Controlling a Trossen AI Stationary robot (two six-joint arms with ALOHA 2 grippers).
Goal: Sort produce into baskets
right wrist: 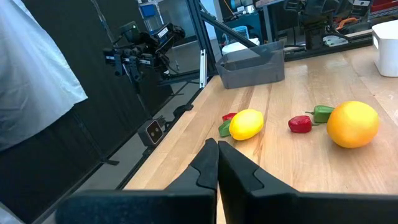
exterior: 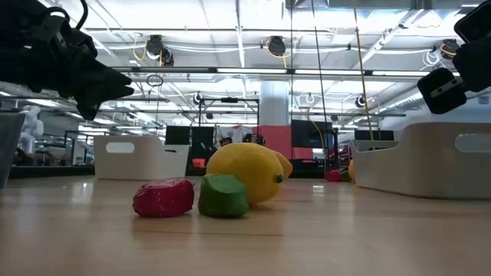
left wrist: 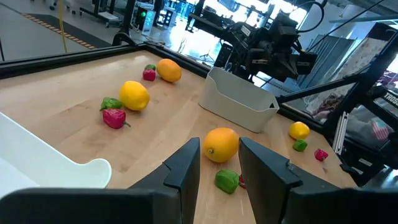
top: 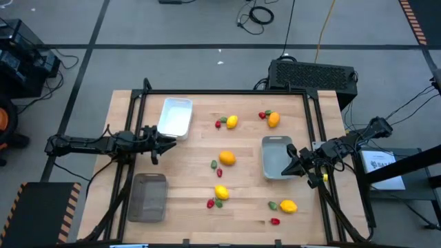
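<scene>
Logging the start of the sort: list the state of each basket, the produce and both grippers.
White basket: empty.
Light grey basket: empty.
Dark grey basket: empty.
Produce: all loose on the table, none sorted.
Left gripper: jaws slightly apart, holding nothing.
Right gripper: jaws shut, holding nothing.

Grey floor (top: 172,27) with taped lines and cables (top: 258,15); bright ceiling lights (exterior: 230,70) overhead.
</scene>
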